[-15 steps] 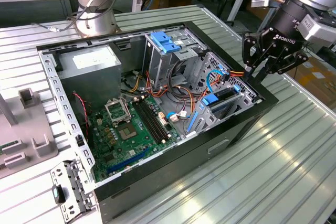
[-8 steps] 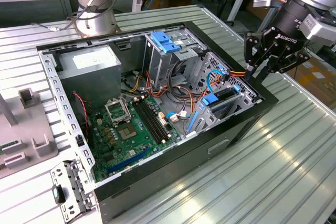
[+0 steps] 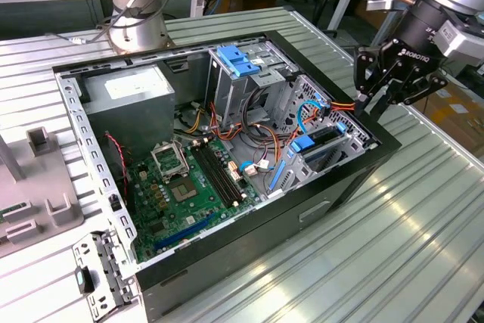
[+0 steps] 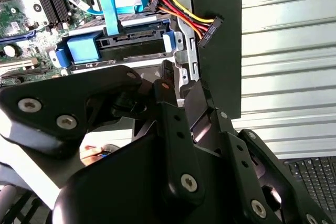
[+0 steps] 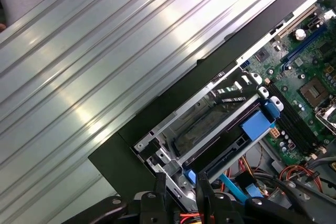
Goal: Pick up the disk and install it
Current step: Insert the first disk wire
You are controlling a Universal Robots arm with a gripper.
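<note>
arm: reaches in from the exterior view's right, gripper (image 3: 393, 96) hanging just over the corner of the open PC case (image 3: 318, 209), pointing down
jaws: partly open, nothing between them
disk (image 5: 210, 127): sitting in its bay inside the case, blue carrier frame around it, off to the side of the gripper
table (image 3: 408, 247): ribbed silvery metal slats, shiny
room: wooden workbench behind
case: black metal, green motherboard (image 3: 181, 187), grey power supply (image 3: 132, 100)

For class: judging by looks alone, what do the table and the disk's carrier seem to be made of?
Table: probably aluminium, ribbed and silvery, with bright glare along the ridges. Disk carrier: seemingly plastic, uniformly blue with a moulded tab, matte to slightly glossy.
</note>
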